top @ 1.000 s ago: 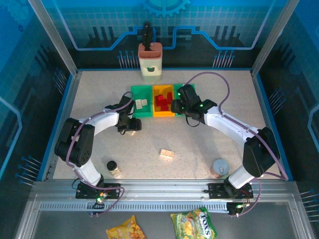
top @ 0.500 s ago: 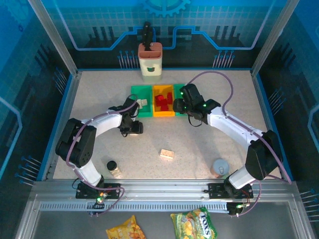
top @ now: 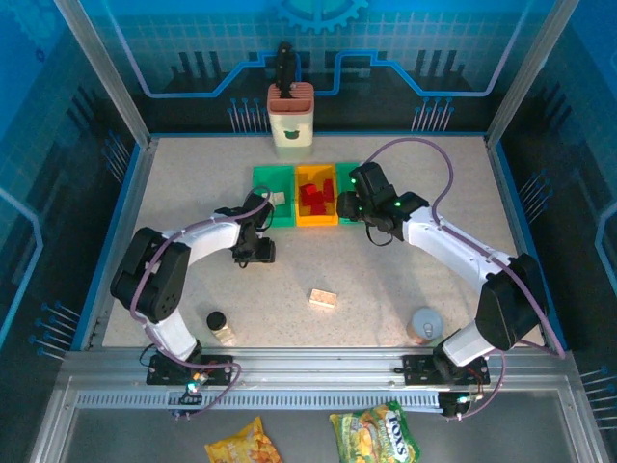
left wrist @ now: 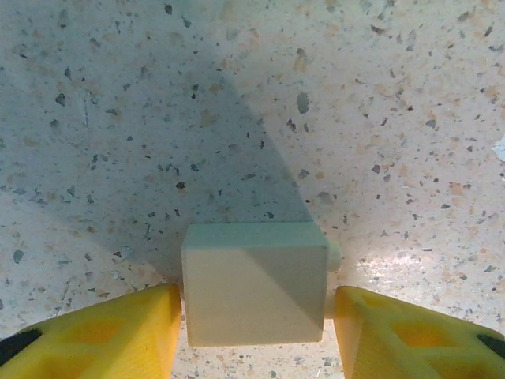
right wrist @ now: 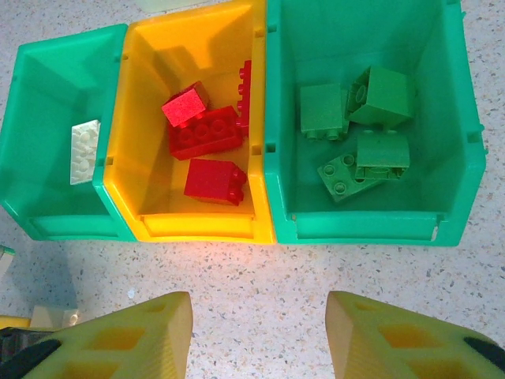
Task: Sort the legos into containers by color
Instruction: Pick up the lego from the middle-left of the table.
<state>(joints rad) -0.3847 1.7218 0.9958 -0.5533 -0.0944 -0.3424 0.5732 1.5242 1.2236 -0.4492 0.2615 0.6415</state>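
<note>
In the left wrist view a cream lego [left wrist: 252, 268] sits on the speckled table, and my left gripper [left wrist: 256, 304] is shut on it, its yellow fingers [left wrist: 110, 332] pressed to both sides. From above, that gripper [top: 255, 253] is just in front of the left green container [top: 260, 176]. My right gripper [right wrist: 259, 316] hangs open and holds nothing, in front of the containers, and from above it [top: 359, 204] hides part of the right one. The left green container [right wrist: 47, 118] holds a cream lego [right wrist: 84, 150]. The orange-yellow container [right wrist: 158, 47] holds red legos [right wrist: 205, 134]. The right green container [right wrist: 442, 95] holds green legos [right wrist: 359, 134]. Another cream lego [top: 324, 299] lies mid-table.
A black-capped jar [top: 218, 324] stands near the left arm's base and a grey cup [top: 425, 325] near the right arm's base. A tall cream holder [top: 290, 121] stands behind the containers. Two snack bags [top: 376, 436] lie below the table's front rail.
My left gripper has narrowed onto the cream lego and shifted slightly toward the front rail. My right gripper drew back a little from the containers, then held still.
</note>
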